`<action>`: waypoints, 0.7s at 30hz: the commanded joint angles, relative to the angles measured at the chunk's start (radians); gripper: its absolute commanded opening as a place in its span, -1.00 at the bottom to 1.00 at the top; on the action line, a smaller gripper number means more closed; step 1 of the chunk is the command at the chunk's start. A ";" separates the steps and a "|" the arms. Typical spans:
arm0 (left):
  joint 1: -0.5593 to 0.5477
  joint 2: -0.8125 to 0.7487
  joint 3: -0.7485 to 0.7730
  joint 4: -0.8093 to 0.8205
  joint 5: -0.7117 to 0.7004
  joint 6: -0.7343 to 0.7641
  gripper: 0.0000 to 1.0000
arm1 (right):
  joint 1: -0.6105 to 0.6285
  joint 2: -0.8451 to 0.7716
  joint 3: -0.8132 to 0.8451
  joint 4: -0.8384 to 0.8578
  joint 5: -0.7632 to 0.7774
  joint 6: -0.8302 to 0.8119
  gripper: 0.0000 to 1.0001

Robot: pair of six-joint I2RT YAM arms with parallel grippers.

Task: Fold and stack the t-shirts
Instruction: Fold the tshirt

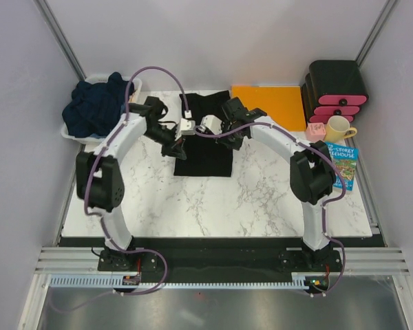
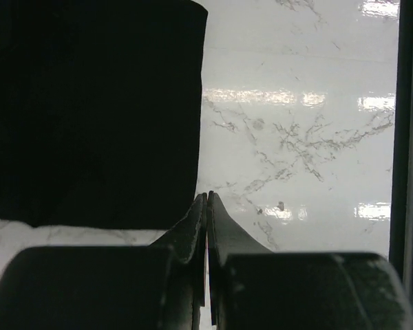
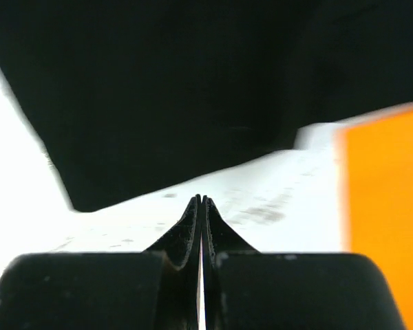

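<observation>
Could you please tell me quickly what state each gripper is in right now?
Left gripper: closed, holding nothing, its tips by the edge of the black t-shirt.
Right gripper: closed, holding nothing.

One black t-shirt (image 1: 205,159) at upper centre, navy t-shirts (image 1: 96,106) heaped uncountably at upper left, and at upper right one orange sheet (image 1: 268,106), one drawer unit (image 1: 337,89), one yellow mug (image 1: 339,128), one book (image 1: 342,163).

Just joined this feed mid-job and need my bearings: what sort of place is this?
Probably a lab test cell, not a home: plain panel walls enclose a marble-patterned table, a metal rail runs along its near edge, and a bin of navy t-shirts stands ready.
</observation>
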 commanded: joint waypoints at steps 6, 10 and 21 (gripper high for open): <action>-0.062 0.385 0.351 0.005 0.000 -0.030 -0.96 | -0.044 0.203 0.180 -0.181 -0.355 0.037 -1.00; -0.065 0.462 0.457 0.032 -0.051 -0.059 -0.96 | -0.052 0.272 0.263 -0.176 -0.349 0.031 -1.00; -0.074 0.574 0.514 0.146 -0.152 -0.127 -0.96 | -0.074 0.294 0.228 0.041 -0.226 0.043 -1.00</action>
